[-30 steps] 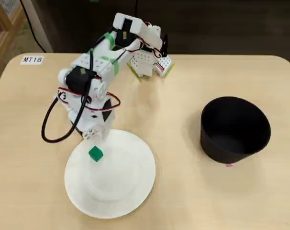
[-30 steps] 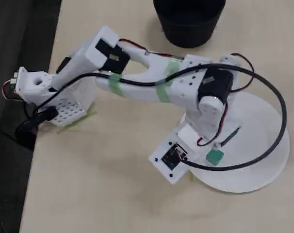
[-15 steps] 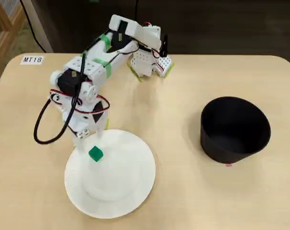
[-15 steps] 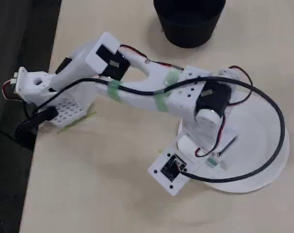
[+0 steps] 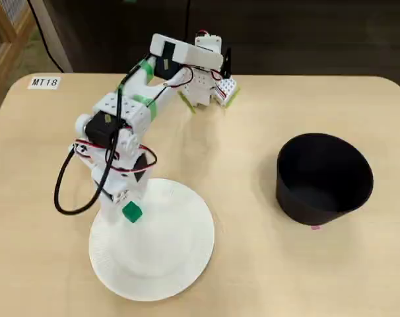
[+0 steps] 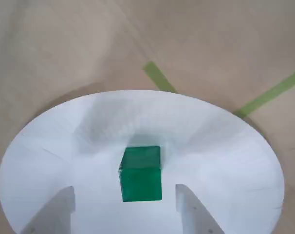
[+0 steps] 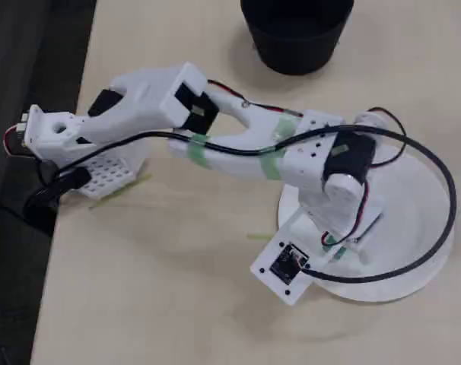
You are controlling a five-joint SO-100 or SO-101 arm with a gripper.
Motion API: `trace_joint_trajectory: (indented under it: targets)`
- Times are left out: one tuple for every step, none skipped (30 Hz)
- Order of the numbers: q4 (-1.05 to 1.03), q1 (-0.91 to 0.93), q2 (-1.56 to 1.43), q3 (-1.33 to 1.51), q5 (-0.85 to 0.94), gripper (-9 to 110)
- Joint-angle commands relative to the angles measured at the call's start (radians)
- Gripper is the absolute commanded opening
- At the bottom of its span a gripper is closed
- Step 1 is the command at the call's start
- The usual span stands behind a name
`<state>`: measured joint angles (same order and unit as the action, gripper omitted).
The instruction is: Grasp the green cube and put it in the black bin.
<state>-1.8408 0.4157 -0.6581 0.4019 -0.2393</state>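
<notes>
The green cube (image 6: 140,173) lies on the flat white plate (image 6: 79,136), between my two fingers. My gripper (image 6: 124,191) is open, with one white finger (image 6: 60,209) left of the cube and the other (image 6: 191,212) right of it, and a gap on each side. In a fixed view the gripper (image 5: 125,205) points down over the plate's (image 5: 167,264) upper left part, with the cube (image 5: 131,212) at its tip. The black bin (image 5: 324,178) stands upright and empty-looking to the right, apart from the plate. It also shows in the other fixed view (image 7: 295,34).
The arm's base (image 5: 210,86) is mounted at the table's far edge. A black cable (image 5: 61,195) loops out left of the arm. Two green tape strips (image 6: 159,78) (image 6: 276,90) lie on the table beyond the plate. A label "MT18" (image 5: 43,82) is at the far left corner.
</notes>
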Motion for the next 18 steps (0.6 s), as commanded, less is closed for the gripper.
trace_joint_trajectory:
  targets:
    - [-0.002, -0.006, 0.005, -0.067, -0.002, 29]
    - [-0.002, -0.006, 0.014, -0.077, -0.002, 29]
    - [-0.002, -0.006, 0.02, -0.081, -0.002, 29]
    - [-0.002, -0.006, 0.025, -0.084, -0.002, 29]
    - [-0.002, -0.006, 0.031, -0.089, -0.002, 29]
    - [-0.002, -0.005, 0.037, -0.091, -0.002, 29]
    - [-0.002, -0.003, 0.041, -0.092, -0.002, 28]
    - [-0.002, 0.0, 0.048, -0.095, -0.002, 28]
    - [-0.002, 0.0, 0.057, -0.101, -0.002, 28]
    - [-0.002, 0.002, 0.066, -0.109, -0.002, 27]
    - [-0.002, 0.002, 0.075, -0.115, -0.002, 27]
    - [-0.002, 0.002, 0.086, -0.129, -0.002, 26]
    - [-0.002, 0.002, 0.095, -0.14, -0.003, 26]
    - [-0.002, 0.002, 0.104, -0.149, -0.005, 25]
    - [-0.002, 0.003, 0.117, -0.163, -0.005, 23]
    - [-0.003, 0.003, 0.127, -0.176, -0.006, 20]
    - [-0.003, 0.003, 0.135, -0.184, -0.006, 17]
    - [-0.003, 0.006, 0.144, -0.195, -0.005, 12]
